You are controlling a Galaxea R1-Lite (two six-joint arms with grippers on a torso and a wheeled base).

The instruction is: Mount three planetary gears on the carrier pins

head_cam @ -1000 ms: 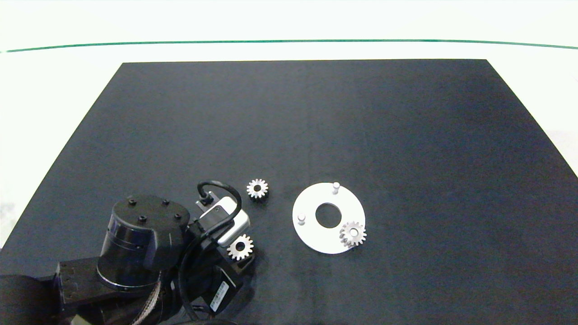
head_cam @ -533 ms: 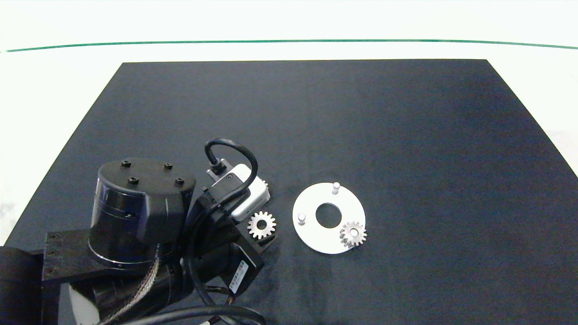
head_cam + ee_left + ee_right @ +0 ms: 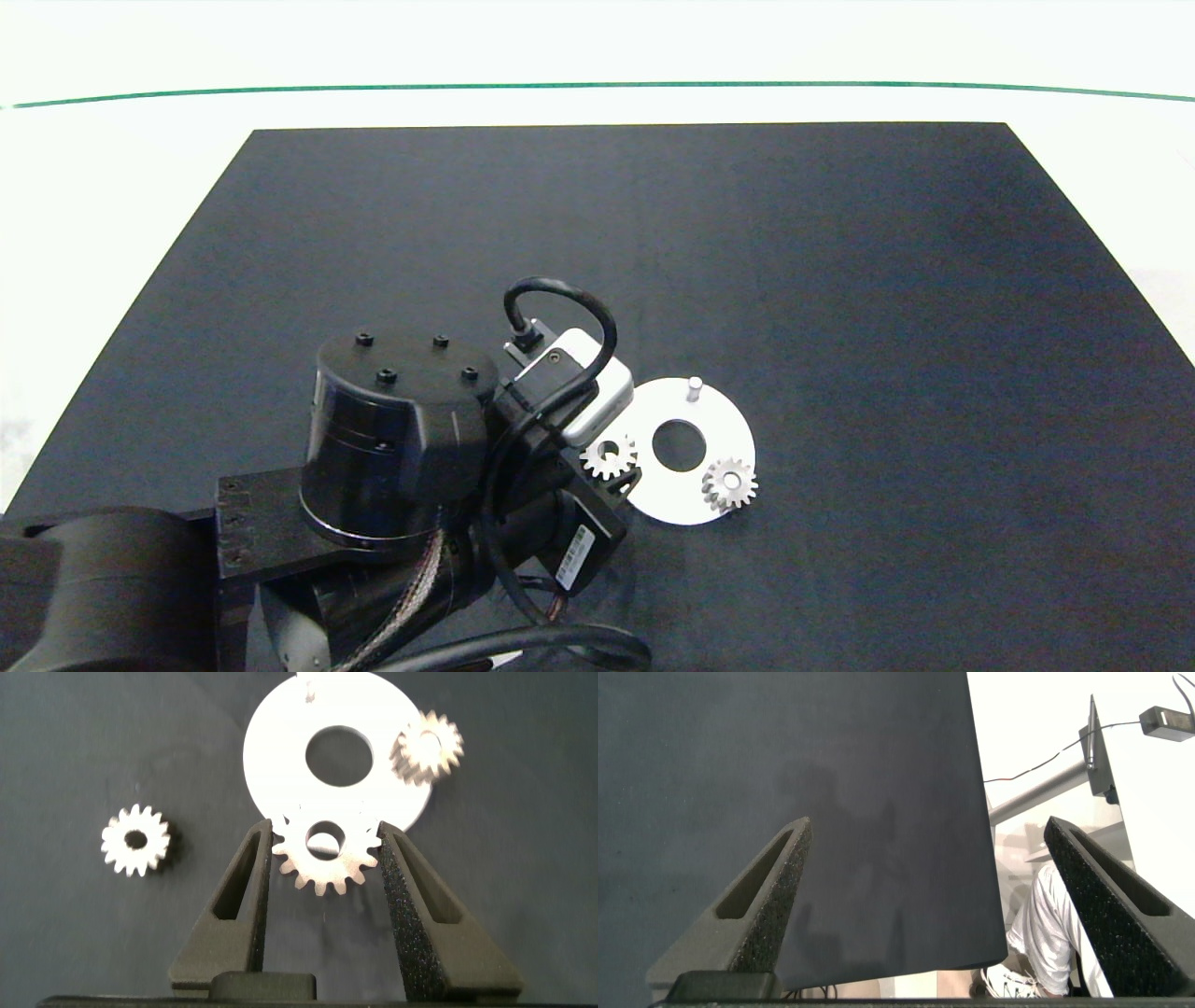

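Observation:
My left gripper point(image 3: 611, 464) is shut on a silver planetary gear point(image 3: 609, 456), held flat over the left edge of the white carrier disc point(image 3: 724, 425). The left wrist view shows this gear point(image 3: 324, 849) clamped between both foam pads point(image 3: 397, 873), hanging above the disc's rim point(image 3: 280, 756). A second gear point(image 3: 729, 483) sits on a pin at the disc's right front. One bare carrier pin point(image 3: 694, 387) stands at the back. A third gear point(image 3: 136, 840) lies loose on the mat, hidden by the arm in the head view. My right gripper point(image 3: 929, 821) is open, away from the parts.
A black mat point(image 3: 840, 280) covers the white table; a green line point(image 3: 597, 86) runs along the far side. In the right wrist view the mat's edge point(image 3: 985, 859) shows, with a metal stand point(image 3: 1064, 779) and a person's clothing and shoe point(image 3: 1046, 943) beyond it.
The left arm has carried its gear to the right, from over the mat to above the disc's left edge. It now covers the left pin and the loose gear in the head view.

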